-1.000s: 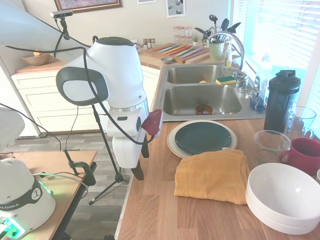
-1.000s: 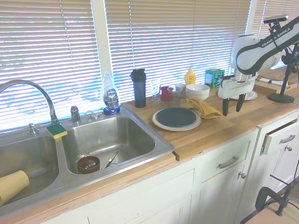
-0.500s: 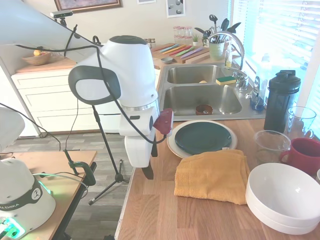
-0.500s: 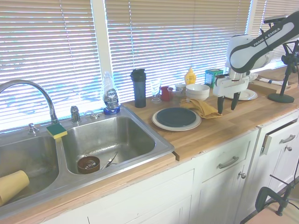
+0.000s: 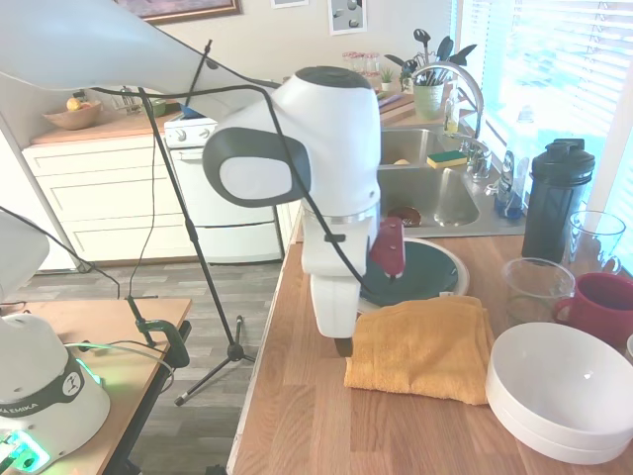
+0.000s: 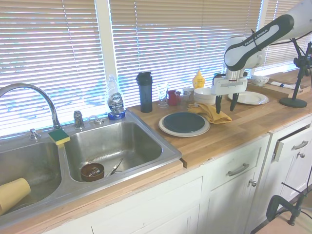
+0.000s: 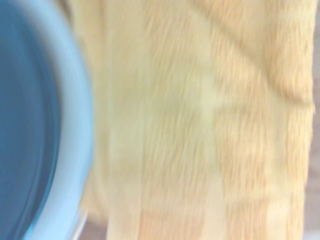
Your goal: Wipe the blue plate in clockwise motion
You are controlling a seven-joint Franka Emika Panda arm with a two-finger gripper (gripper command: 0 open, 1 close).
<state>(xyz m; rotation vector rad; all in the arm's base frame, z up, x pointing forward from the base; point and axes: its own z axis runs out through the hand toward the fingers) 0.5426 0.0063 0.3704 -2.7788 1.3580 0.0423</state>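
two dark fingers of my claw (image 6: 224, 103) hang spread and empty above the folded mustard-yellow cloth (image 5: 420, 345) on the wooden table (image 5: 307, 416). just beside it, the glossy round blue plate (image 6: 184, 122) rests on a larger cream plate (image 6: 168, 130). pinching only the top fold risks a trailing cloth that nudges both plates.

Arm hides left part of blue plate (image 5: 420, 273) and cream plate (image 5: 454, 263) at centre of first exterior view. Wrist view blurred: blue plate cut by left edge, yellow cloth (image 7: 200, 120) fills rest, cut by frame edges. White bowls (image 5: 564, 391) cut by lower right corner.
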